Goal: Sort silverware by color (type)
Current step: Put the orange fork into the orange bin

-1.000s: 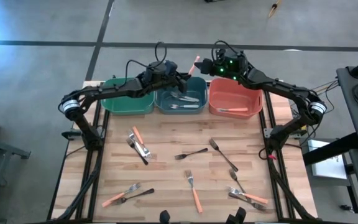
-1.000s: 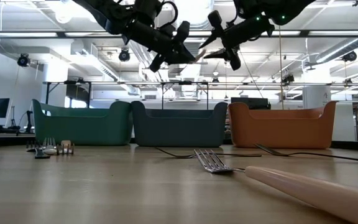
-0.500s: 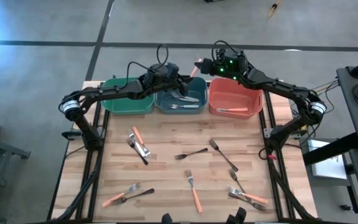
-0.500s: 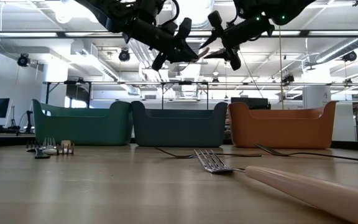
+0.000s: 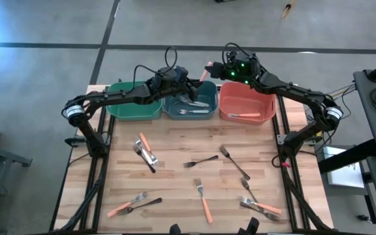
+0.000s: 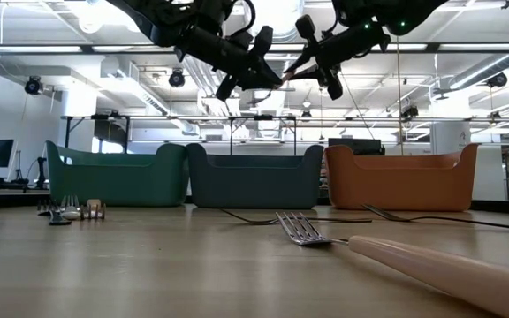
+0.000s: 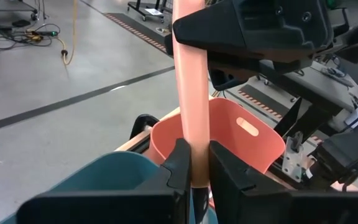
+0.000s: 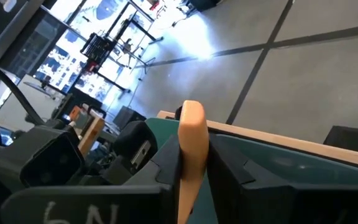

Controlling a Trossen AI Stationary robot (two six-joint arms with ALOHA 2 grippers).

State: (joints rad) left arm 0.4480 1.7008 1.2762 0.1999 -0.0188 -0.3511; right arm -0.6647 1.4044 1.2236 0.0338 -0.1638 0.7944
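Silverware lay scattered over the pale wooden tabletop (image 5: 175,140): silver metal forks, black forks and orange-pink-handled pieces, with one black fork (image 5: 201,160) near the middle and one orange-handled fork (image 5: 203,200) closer to the front edge. Three plastic bins stood in a row along the far edge, a green bin (image 5: 132,108), a dark teal bin (image 5: 191,109) holding a few silver pieces, and an orange bin (image 5: 247,109) with one orange-handled utensil inside. Above the teal bin both arms met on a single orange-pink-handled utensil (image 5: 205,69), held in the air. The left end effector (image 5: 189,83) was closed narrowly on the handle's lower part, its two dark fingers (image 7: 182,165) pressed against either side of it. The right end effector (image 5: 215,71) had its fingers pinched on the handle's other end, the orange tip (image 8: 191,140) showing between them.
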